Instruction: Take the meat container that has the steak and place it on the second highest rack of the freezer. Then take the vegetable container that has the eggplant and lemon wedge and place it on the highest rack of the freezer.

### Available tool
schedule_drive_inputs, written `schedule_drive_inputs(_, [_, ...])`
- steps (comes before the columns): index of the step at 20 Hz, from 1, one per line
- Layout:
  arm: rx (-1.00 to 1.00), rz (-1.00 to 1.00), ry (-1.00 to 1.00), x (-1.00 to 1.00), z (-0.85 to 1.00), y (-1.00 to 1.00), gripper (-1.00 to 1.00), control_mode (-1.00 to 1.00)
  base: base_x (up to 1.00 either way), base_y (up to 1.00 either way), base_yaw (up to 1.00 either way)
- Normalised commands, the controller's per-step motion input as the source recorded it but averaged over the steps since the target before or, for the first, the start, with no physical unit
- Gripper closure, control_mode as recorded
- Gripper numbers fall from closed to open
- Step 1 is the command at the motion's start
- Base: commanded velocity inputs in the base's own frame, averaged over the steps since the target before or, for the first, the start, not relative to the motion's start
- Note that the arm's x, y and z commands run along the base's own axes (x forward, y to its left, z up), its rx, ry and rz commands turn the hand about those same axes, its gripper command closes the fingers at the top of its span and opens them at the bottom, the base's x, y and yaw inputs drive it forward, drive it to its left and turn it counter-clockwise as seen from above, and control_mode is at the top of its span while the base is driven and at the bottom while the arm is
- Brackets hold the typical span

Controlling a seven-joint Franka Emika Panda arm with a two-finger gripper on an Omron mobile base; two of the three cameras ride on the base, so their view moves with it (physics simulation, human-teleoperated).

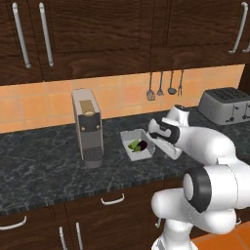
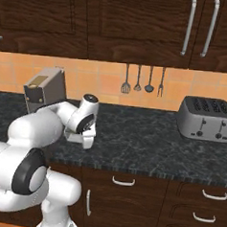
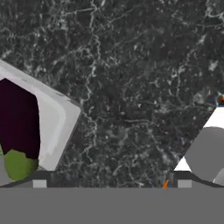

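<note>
The vegetable container [image 1: 129, 135] is a white open box on the dark counter, beside the coffee machine. Inside it lie the dark purple eggplant [image 1: 141, 146] and the yellow-green lemon wedge [image 1: 133, 144]. My gripper [image 1: 156, 145] hangs just right of the box, close above its right wall, pointing down. In the hand view the container's corner [image 3: 61, 113] sits at the left with the eggplant [image 3: 19, 118] and a green piece [image 3: 17, 165] in it. The gripper [image 3: 111, 183] is open, with bare counter between its fingertips [image 3: 39, 183]. The meat container, the steak and the freezer are out of view.
A grey coffee machine [image 1: 87, 127] stands left of the box. A silver toaster [image 1: 227, 105] sits at the back right. Kitchen utensils [image 1: 165, 85] hang on the tiled wall. Dark cabinets run above the black stone counter [image 1: 44, 166], drawers below.
</note>
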Motion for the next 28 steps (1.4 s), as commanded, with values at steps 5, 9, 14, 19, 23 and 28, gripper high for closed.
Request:
schedule_drive_inputs(5, [0.00, -0.03, 0.04, 0.49, -0.22, 0.00, -1.00, -1.00, 0.00, 0.00, 0.00])
schedule_drive_inputs(9, [0.00, -0.01, 0.02, 0.35, -0.23, 0.00, -1.00, -1.00, 0.00, 0.00, 0.00])
schedule_drive_inputs(14, [0.00, 0.00, 0.00, 0.19, -0.30, 0.02, -1.00, -1.00, 0.00, 0.00, 0.00])
schedule_drive_inputs(19, [0.00, -0.01, 0.00, 0.07, -0.34, 0.06, -1.00, -1.00, 0.00, 0.00, 0.00])
schedule_drive_inputs(23, [0.00, -0.01, 0.00, 0.01, -0.34, 0.07, -1.00, -1.00, 0.00, 0.00, 0.00])
schedule_drive_inputs(28, [0.00, -0.03, 0.00, 0.19, -0.30, 0.21, 1.00, -1.00, 0.00, 0.00, 0.00])
